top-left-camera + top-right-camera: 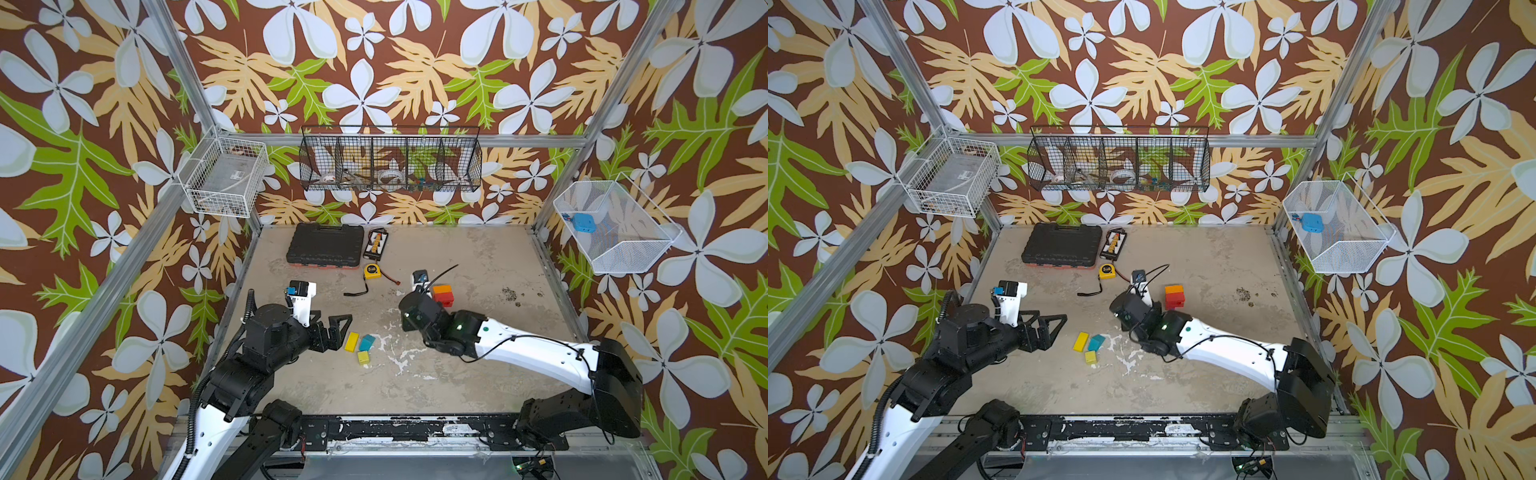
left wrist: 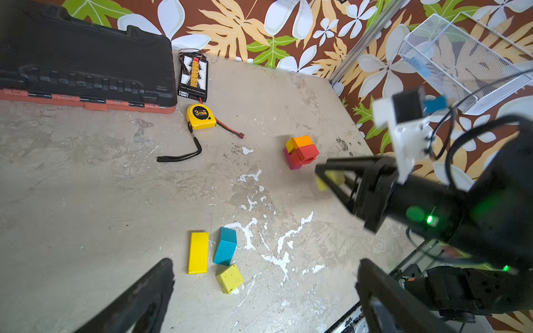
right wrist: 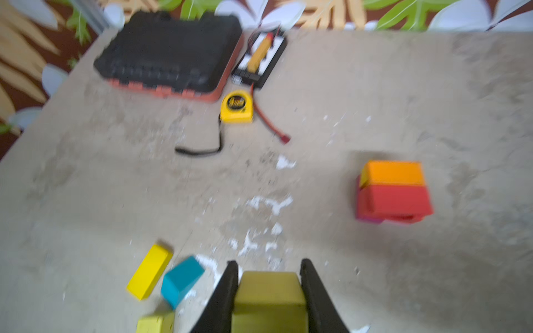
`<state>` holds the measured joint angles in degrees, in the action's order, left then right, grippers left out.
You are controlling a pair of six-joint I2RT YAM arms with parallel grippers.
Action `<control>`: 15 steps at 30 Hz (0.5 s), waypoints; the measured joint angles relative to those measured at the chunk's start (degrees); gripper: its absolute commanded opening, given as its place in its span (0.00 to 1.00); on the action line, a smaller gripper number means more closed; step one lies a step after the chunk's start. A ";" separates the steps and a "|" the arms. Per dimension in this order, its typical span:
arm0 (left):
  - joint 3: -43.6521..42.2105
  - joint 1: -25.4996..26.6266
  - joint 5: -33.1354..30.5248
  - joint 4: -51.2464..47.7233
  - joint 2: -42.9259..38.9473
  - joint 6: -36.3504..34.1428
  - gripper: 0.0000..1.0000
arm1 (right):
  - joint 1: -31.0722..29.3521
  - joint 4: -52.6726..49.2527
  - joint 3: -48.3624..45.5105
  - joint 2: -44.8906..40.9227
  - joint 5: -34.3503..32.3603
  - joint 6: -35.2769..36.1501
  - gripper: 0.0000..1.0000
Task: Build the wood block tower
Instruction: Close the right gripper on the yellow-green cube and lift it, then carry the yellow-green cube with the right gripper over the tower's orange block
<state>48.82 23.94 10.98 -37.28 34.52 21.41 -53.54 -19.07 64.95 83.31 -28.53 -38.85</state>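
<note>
1. The right tool (image 3: 266,268) is clamped on a lime block (image 3: 269,299), gripping its flat sides, probably so it lands square.
2. The tower (image 3: 393,190), orange over red, stands on the table (image 2: 86,187), apart from that block.
3. A yellow brick (image 2: 198,253), teal block (image 2: 225,246) and lime cube (image 2: 230,278) lie clustered.
4. The left tool (image 2: 266,265) hovers by them, spread wide and empty.
5. The right arm reaches forward, wrist dipped.

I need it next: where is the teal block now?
In both top views the teal block lies on the table left of centre, beside the yellow brick, the lime cube just nearer the robot.
</note>
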 measured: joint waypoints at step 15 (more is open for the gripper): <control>-0.02 0.00 0.00 -0.20 2.27 0.17 1.00 | 16.31 -1.03 -3.93 -7.45 7.98 8.17 0.14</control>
<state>48.80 23.94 10.98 -37.47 36.80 21.58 -37.23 -20.10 61.01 75.85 -20.56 -30.68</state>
